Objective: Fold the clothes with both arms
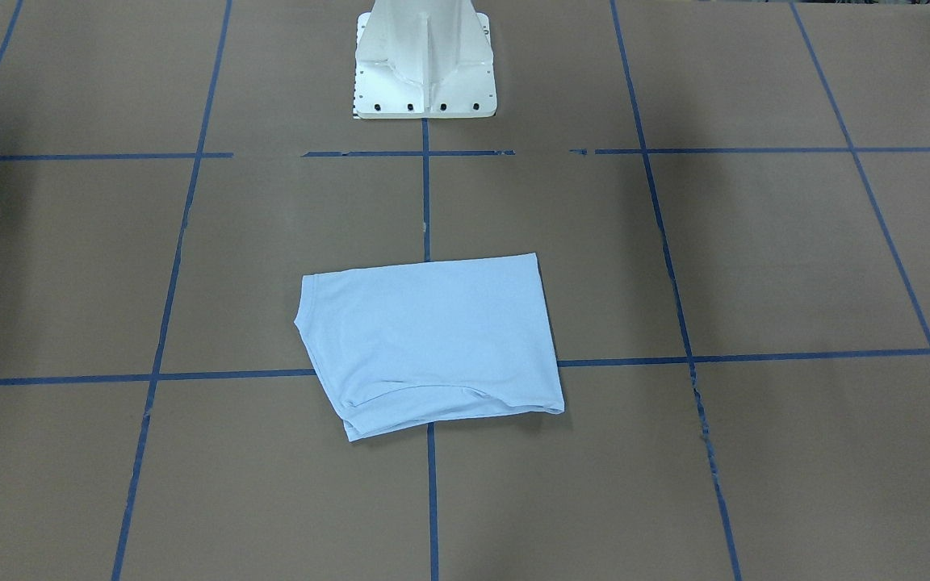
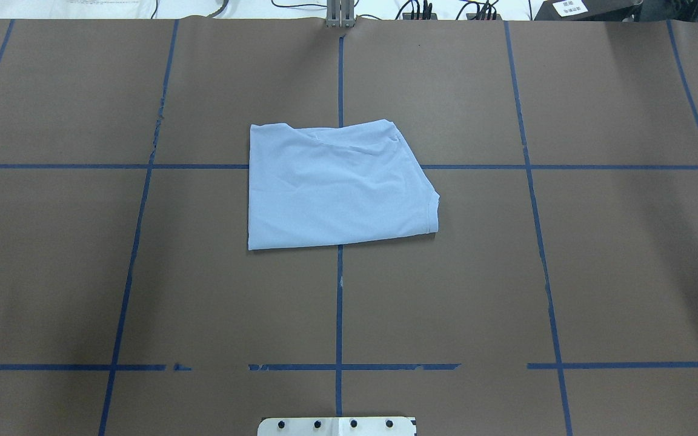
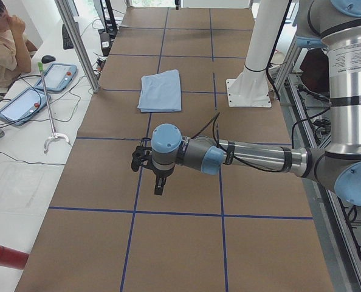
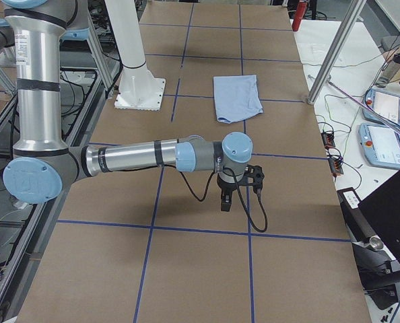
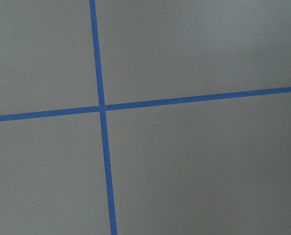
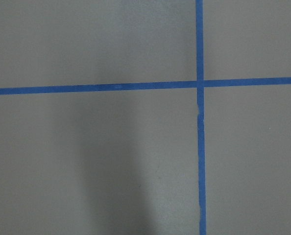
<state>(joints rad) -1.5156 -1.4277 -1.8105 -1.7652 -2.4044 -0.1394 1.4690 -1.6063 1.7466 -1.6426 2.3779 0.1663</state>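
The clothes are one light blue T-shirt (image 1: 433, 339) (image 2: 337, 184) (image 3: 161, 90) (image 4: 237, 97), folded into a compact rectangle and lying flat mid-table with one sleeve hem showing at its edge. In the side views it lies far from both arms. My left gripper (image 3: 159, 185) hangs over bare brown table toward the robot's left end, pointing down. At the opposite end my right gripper (image 4: 225, 200) hangs the same way. Both show only in the side views, so I cannot tell whether they are open or shut. The wrist views show only table and blue tape lines.
The white pedestal base (image 1: 425, 64) (image 2: 337, 426) stands at the robot's edge of the table. A side bench holds tablets (image 3: 22, 103), a person (image 3: 4, 48) sits there, and a red cylinder (image 3: 4, 255) lies nearby. Teach pendants (image 4: 382, 128) lie beyond the far edge.
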